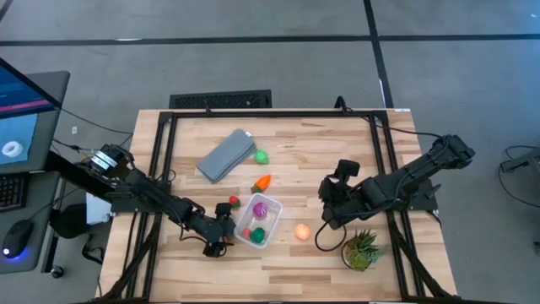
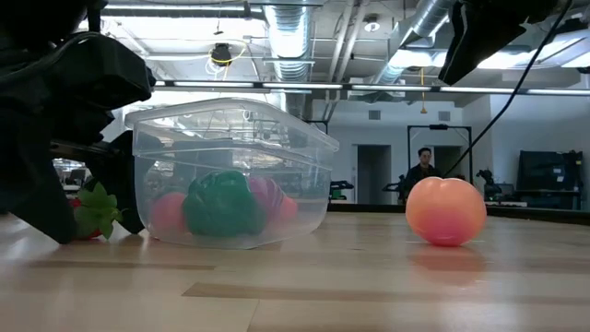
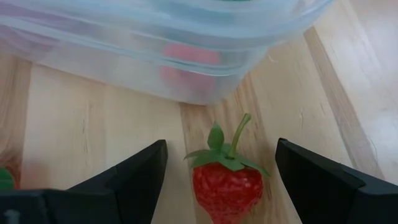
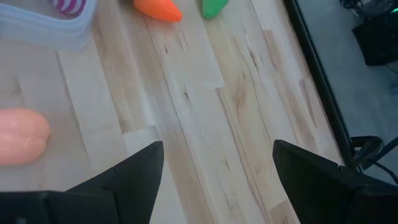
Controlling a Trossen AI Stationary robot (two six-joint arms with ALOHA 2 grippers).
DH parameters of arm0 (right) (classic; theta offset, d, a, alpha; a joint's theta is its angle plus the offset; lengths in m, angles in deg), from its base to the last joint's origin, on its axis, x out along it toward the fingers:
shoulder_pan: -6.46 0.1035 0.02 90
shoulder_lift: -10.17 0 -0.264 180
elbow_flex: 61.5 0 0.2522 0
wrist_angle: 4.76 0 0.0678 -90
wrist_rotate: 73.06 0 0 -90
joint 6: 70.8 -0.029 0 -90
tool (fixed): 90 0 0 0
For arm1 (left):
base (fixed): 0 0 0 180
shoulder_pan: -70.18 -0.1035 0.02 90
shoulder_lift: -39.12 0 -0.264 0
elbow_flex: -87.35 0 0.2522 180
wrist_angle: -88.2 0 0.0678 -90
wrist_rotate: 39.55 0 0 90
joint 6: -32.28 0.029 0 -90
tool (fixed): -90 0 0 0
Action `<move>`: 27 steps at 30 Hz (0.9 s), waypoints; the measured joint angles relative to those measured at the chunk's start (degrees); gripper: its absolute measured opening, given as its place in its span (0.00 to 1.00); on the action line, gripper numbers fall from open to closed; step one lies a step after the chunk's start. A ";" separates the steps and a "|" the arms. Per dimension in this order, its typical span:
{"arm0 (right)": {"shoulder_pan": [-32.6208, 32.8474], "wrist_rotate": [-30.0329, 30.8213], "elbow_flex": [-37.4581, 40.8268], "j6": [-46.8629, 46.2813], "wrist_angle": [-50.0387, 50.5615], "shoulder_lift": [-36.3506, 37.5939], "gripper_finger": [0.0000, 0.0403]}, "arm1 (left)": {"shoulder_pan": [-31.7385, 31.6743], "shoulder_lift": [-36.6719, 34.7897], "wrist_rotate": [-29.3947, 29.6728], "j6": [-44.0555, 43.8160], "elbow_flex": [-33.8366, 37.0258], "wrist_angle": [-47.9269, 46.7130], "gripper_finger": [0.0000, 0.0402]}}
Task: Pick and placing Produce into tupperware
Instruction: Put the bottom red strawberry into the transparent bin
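The clear tupperware [image 1: 258, 221] [image 2: 230, 166] stands on the table with purple, dark green and red pieces inside. My left gripper [image 1: 221, 230] [image 3: 221, 147] is open at its near-left corner, low over the table. Its fingers stand on either side of a red strawberry [image 3: 226, 186] [image 2: 88, 217] lying on the wood, without touching it. Another strawberry [image 1: 234, 201] lies by the tupperware's left side. An orange carrot [image 1: 263, 181] [image 4: 158, 7], a light green piece [image 1: 261, 156] [image 4: 214, 6] and a yellow-orange ball [image 1: 302, 230] [image 2: 445, 210] [image 4: 22, 137] rest on the table. My right gripper [image 1: 327, 211] [image 4: 217, 144] is open, above bare wood right of the ball.
A flat grey cloth [image 1: 226, 154] lies toward the far left of the table. A spiky green potted plant [image 1: 363, 249] stands near the table's near-right corner, close to my right arm. A black frame [image 1: 165, 160] runs around the table top.
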 joint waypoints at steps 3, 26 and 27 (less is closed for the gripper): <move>0.08 -0.02 0.00 0.00 0.01 0.00 0.81 | 0.00 0.00 0.10 -0.32 -0.02 -0.47 0.73; -0.13 0.11 0.00 0.02 0.09 0.00 0.81 | -0.06 -2.23 0.05 -0.24 0.18 -4.27 0.47; -0.13 0.11 0.00 0.02 0.12 0.00 0.81 | -0.04 -2.98 0.06 -0.06 0.25 -5.12 0.46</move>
